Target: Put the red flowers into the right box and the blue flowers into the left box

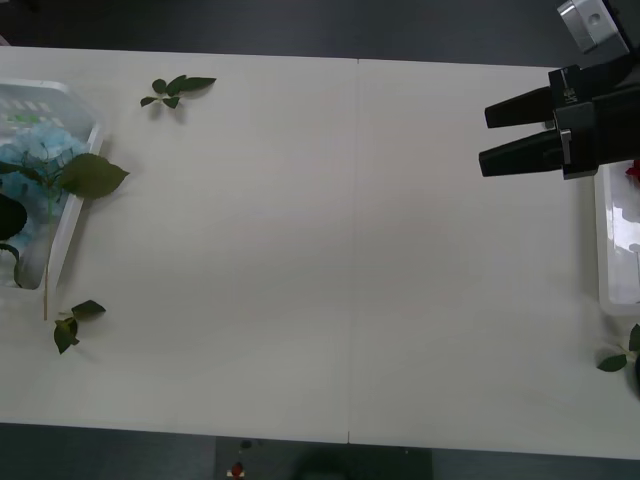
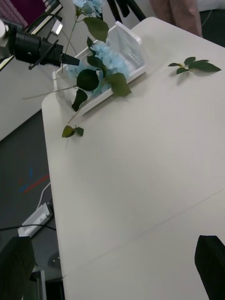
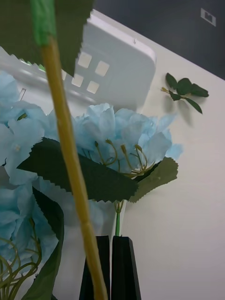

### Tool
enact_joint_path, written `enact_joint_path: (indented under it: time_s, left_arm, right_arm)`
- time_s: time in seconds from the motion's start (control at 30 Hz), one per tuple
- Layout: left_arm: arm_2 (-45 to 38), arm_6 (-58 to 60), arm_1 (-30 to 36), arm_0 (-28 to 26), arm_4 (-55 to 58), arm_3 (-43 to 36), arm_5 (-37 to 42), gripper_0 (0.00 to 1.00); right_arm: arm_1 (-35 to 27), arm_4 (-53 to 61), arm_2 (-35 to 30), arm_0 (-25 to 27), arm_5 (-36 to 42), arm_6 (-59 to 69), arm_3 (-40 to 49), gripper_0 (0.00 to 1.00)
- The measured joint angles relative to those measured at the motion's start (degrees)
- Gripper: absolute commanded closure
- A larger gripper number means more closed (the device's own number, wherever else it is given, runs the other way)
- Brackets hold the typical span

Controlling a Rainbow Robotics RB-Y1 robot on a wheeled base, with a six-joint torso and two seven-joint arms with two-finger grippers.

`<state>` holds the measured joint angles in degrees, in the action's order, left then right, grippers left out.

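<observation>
My left gripper [image 3: 111,267], fingers pinched on a blue flower's [image 3: 124,133] stem, holds it over the left box [image 3: 117,61] for release, while my right gripper [image 1: 500,135] moves, open, beside the right box [image 1: 612,250].

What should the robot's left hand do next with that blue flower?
Probably open and let go. The left end effector is pinched shut on a blue flower's green stem, and that bloom already hangs over the left box with the other blue flowers.
</observation>
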<state>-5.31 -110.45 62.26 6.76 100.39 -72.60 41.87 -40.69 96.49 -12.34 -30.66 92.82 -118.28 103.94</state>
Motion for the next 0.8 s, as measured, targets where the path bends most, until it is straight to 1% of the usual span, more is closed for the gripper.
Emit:
enact_joint_path:
  time_s: [0.07, 0.1, 0.13, 0.2, 0.23, 0.27, 0.3, 0.33, 0.37, 0.4, 0.53, 0.7, 0.77, 0.8]
  left_arm:
    - [0.89, 0.00, 0.00, 0.00, 0.58, 0.81, -0.04, 0.98]
    - [1.48, 0.00, 0.00, 0.00, 0.74, 1.15, -0.26, 0.94]
    - [2.22, 0.00, 0.00, 0.00, 0.74, 1.39, -1.06, 0.89]
    - [3.90, 0.00, 0.00, 0.00, 0.74, 1.57, -3.13, 0.71]
    - [4.75, 0.00, 0.00, 0.00, 0.75, 1.57, -4.20, 0.68]
    - [5.53, 0.00, 0.00, 0.00, 0.81, 1.57, -5.08, 0.48]
    - [6.19, 0.00, 0.00, 0.00, 1.04, 1.57, -5.95, 0.38]
    - [6.71, 0.00, 0.00, 0.00, 1.43, 1.57, -6.66, 0.16]
    - [7.14, 0.00, 0.00, 0.00, 1.75, 1.56, -7.42, 0.02]
    - [7.37, 0.00, 0.00, 0.00, 1.78, 1.56, -7.84, 0.00]
    - [7.37, 0.00, 0.00, 0.00, 0.99, 1.56, -8.03, 0.00]
    - [7.23, 0.00, 0.00, 0.00, 1.53, 1.56, -8.00, 0.00]
    - [6.30, 0.00, 0.01, 0.00, 3.08, 1.56, -6.76, 0.00]
    - [5.10, 0.00, 0.01, 0.00, 3.93, 1.57, -4.34, 0.00]
  right_arm:
    - [-0.06, -0.11, -0.89, 0.00, 1.85, -3.38, -1.14, 0.00]
    - [-0.23, -0.39, -1.23, 0.00, 2.67, -4.39, -1.58, 0.00]
    - [-0.55, -0.91, -1.50, 0.00, 3.63, -5.11, -2.01, 0.00]
    - [-1.35, -1.41, -1.91, 0.00, 5.20, -6.65, -2.62, 0.00]
    - [-1.77, -1.60, -2.15, 0.00, 5.82, -7.67, -2.91, 0.00]
    - [-2.19, -1.92, -2.40, 0.00, 6.41, -9.06, -3.14, 0.00]
    - [-2.60, -2.46, -2.68, 0.00, 6.99, -10.78, -3.29, 0.00]
    - [-2.94, -3.08, -2.97, 0.00, 7.50, -12.67, -3.34, 0.00]
    - [-3.30, -3.78, -3.36, 0.00, 8.11, -14.60, -3.34, 0.00]
    - [-3.55, -4.40, -3.76, 0.00, 8.72, -15.96, -3.34, 0.00]
    - [-3.98, -6.40, -5.52, 0.00, 10.50, -18.77, -3.34, 0.00]
    - [-3.98, -6.96, -6.81, 0.27, 10.58, -23.60, -3.61, 0.00]
    - [-3.98, -6.78, -6.88, 0.73, 10.57, -25.51, -4.40, 0.00]
    - [-3.98, -6.53, -6.88, 1.09, 10.57, -26.32, -5.03, 0.00]
